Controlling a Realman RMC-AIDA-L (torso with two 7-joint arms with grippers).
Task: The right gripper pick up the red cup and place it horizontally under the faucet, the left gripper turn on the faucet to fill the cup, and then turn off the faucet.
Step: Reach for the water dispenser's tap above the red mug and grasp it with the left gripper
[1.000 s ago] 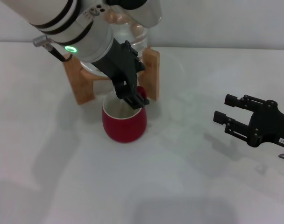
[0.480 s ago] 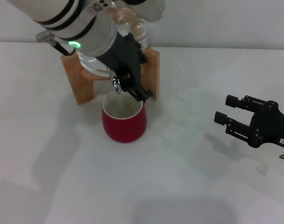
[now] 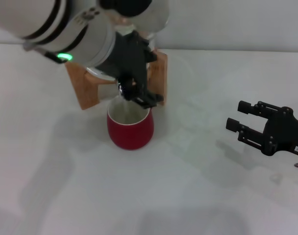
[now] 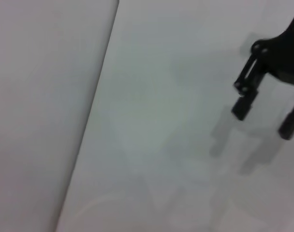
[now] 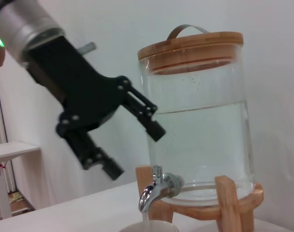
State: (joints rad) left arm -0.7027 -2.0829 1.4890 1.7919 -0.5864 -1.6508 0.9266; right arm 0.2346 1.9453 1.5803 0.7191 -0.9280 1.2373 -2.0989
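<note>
While the left gripper [image 5: 132, 137] hangs open-jawed beside the faucet [image 5: 154, 189] over the red cup [image 3: 130, 128], we should close squarely on its lever; right gripper [image 3: 244, 122] open, parked.

1. You have a glossy red cup [image 3: 130, 131] with a cream-white inside.
2. Your left gripper [image 3: 139, 94] is a black claw on a white and grey arm ringed with black bands; a green light glows on the arm.
3. Your right gripper [image 3: 243, 121] is black as well.
4. The faucet [image 5: 153, 191] is shiny chrome.
5. The jar [image 5: 200, 125] is clear glass holding clear water, with a light wood lid [image 5: 191, 48] carrying what looks like a grey metal handle.
6. The stand [image 3: 159, 73] is warm tan wood.
7. The table [image 3: 139, 196] is plain white.
</note>
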